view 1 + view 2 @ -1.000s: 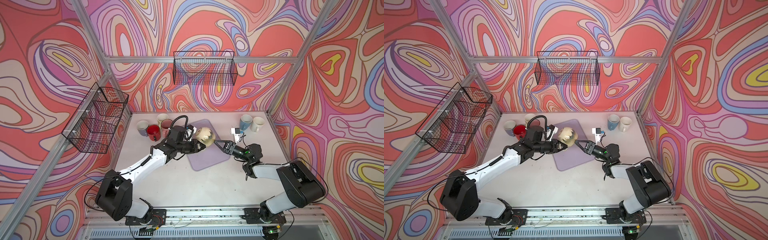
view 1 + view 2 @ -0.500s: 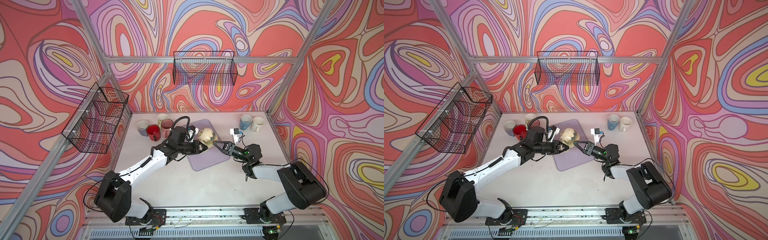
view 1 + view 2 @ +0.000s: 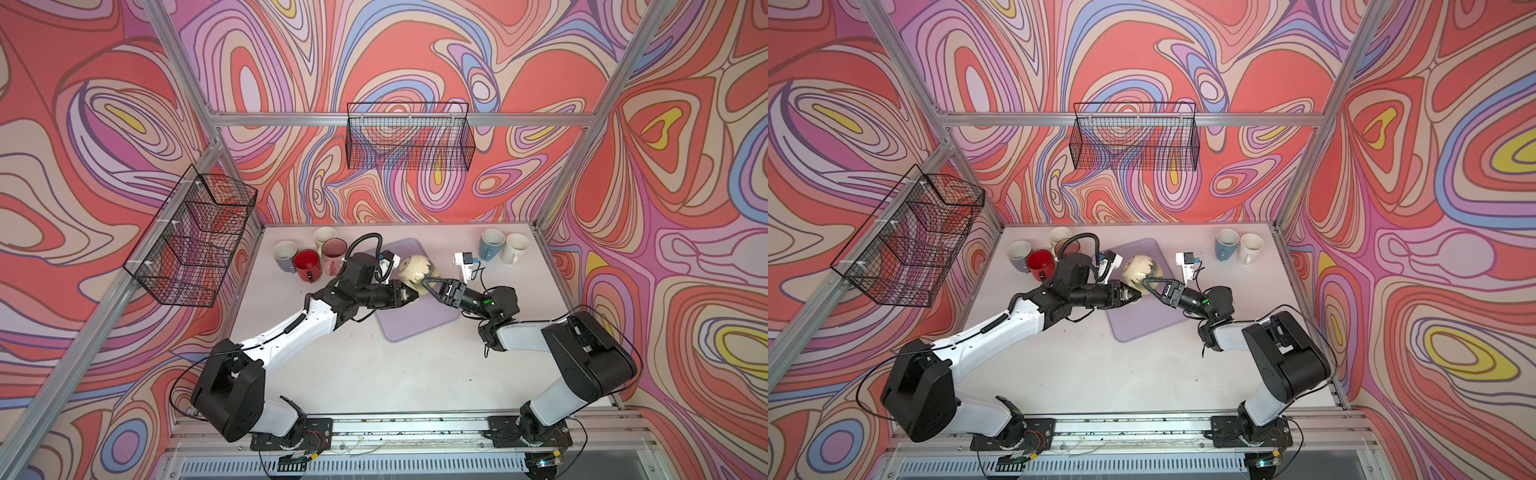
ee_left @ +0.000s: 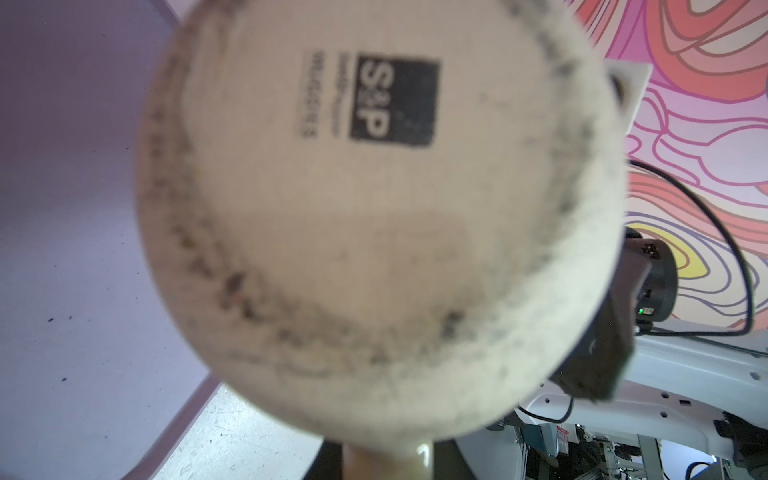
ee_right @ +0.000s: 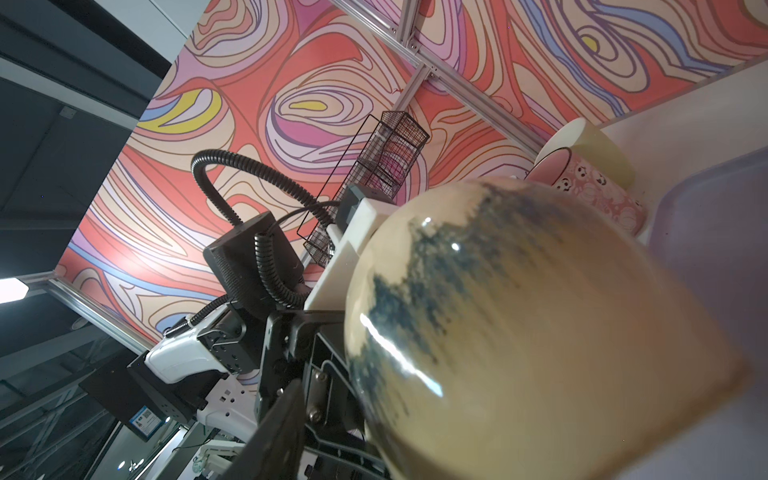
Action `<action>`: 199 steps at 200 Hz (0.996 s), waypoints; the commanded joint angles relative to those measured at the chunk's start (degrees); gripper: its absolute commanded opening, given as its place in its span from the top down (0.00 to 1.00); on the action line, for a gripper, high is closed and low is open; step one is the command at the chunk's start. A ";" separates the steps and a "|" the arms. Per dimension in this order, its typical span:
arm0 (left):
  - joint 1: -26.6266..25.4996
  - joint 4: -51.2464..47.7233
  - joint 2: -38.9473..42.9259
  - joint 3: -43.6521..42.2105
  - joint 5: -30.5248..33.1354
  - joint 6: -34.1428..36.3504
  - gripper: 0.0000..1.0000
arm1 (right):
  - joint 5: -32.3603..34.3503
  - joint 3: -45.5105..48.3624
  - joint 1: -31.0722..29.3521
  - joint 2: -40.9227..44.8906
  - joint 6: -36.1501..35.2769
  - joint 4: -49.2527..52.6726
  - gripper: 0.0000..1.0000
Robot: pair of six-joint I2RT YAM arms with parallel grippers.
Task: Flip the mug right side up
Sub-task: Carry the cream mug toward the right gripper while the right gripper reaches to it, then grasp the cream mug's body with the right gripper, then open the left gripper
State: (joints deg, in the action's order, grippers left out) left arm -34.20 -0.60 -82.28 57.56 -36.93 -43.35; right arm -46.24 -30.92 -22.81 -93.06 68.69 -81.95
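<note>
A purple mat (image 3: 419, 324) lies on the table (image 3: 374, 365). Over the mat, the cream mug (image 3: 415, 268) is tipped on its side with its base toward the left arm. The left gripper (image 3: 409, 296) pinches its handle (image 4: 386, 457). The right gripper (image 3: 428, 286) has its jaws spread, one tip against the mug's wall.

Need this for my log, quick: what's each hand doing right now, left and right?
Left hand: closed on the mug, by its handle.
Right hand: at the mug's side; it is open, not yet gripping.
</note>
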 commanded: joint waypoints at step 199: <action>-0.20 12.32 -3.24 -0.96 -0.47 -1.84 0.88 | -0.53 -0.56 -1.71 -0.02 -0.48 -3.42 0.99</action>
State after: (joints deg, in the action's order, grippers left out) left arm -33.80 6.72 -84.18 56.84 -42.65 -49.06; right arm -44.49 -31.86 -22.74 -94.00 67.31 -84.66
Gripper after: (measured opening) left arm 0.196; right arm 0.278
